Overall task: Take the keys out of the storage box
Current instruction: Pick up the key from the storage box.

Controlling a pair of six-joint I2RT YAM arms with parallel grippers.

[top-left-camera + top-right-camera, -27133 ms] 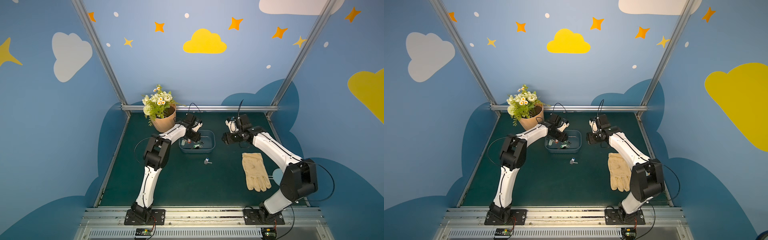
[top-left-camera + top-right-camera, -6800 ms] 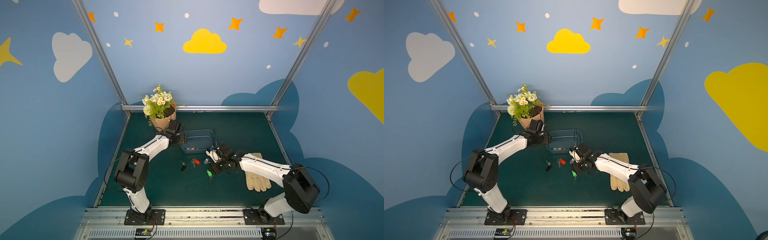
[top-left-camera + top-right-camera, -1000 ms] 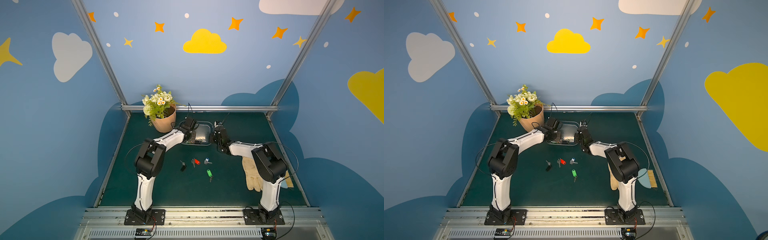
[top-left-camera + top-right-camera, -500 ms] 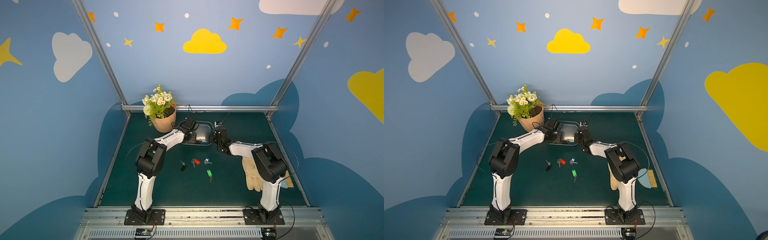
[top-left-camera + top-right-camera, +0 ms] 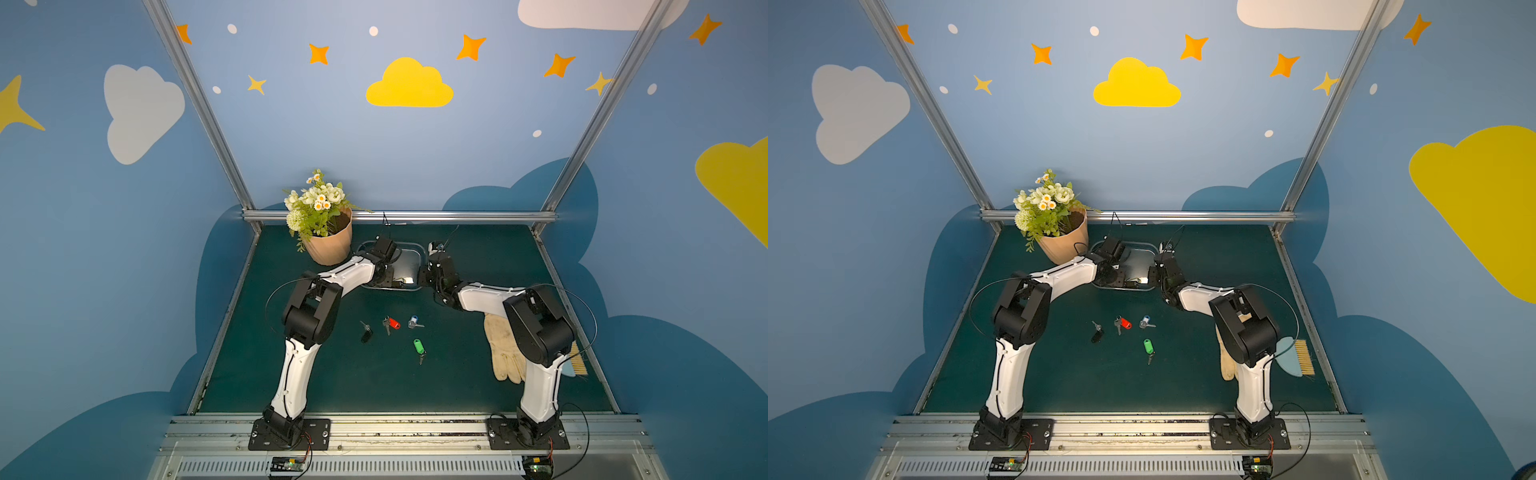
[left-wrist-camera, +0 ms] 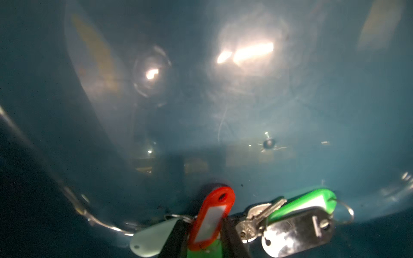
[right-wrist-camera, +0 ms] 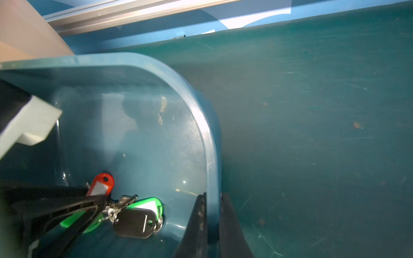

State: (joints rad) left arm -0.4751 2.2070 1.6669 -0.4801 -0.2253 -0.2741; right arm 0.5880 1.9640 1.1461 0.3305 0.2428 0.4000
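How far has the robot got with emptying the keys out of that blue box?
Roughly halfway, I'd judge. Done: a black key, red key, blue key and green key lie on the mat. In hand: the right gripper clamps the storage box rim while the left gripper pinches a red-tagged key inside. Left: at least a green-tagged key, a black fob and a whitish tag sit in the box.

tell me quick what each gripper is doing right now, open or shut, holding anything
left gripper: closed on the red key tag, inside the storage box.
right gripper: closed on the storage box rim.
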